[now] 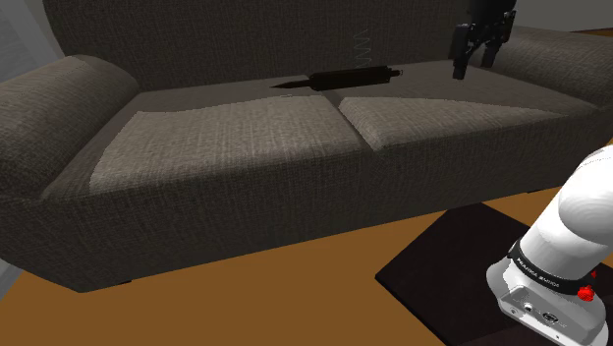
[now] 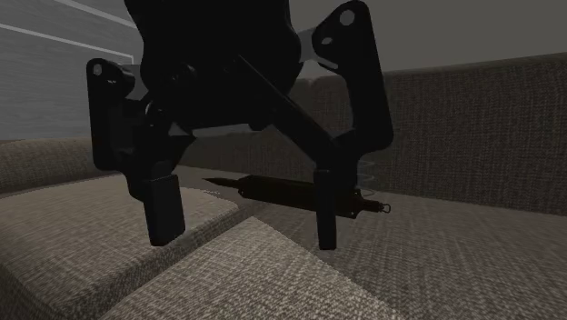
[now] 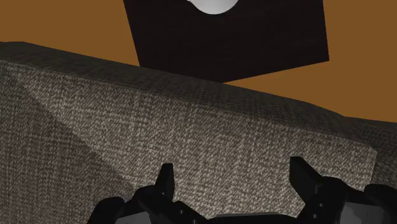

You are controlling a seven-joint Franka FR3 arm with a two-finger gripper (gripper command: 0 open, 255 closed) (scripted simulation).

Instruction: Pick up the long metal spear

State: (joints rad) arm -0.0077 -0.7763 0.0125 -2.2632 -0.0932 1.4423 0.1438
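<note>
The spear (image 1: 344,78) (image 2: 273,189) is long, slim and dark, with a sharp tip at one end and a small ring at the other. It lies flat on the sofa seat (image 1: 246,128), apart from the pincer (image 1: 473,67) (image 2: 245,241) and lower than it. Its ring end is nearer to the pincer and its tip points away.

In the second exterior view one finger (image 2: 329,214) of the claw (image 2: 245,238) covers part of the spear (image 2: 273,189) near its ringed end, and the top edge cuts off the claw's body. In the shoulder view the top edge also cuts the claw, the arm (image 1: 580,211) leaves at the right edge, and the sofa (image 1: 246,147) runs off both sides.
</note>
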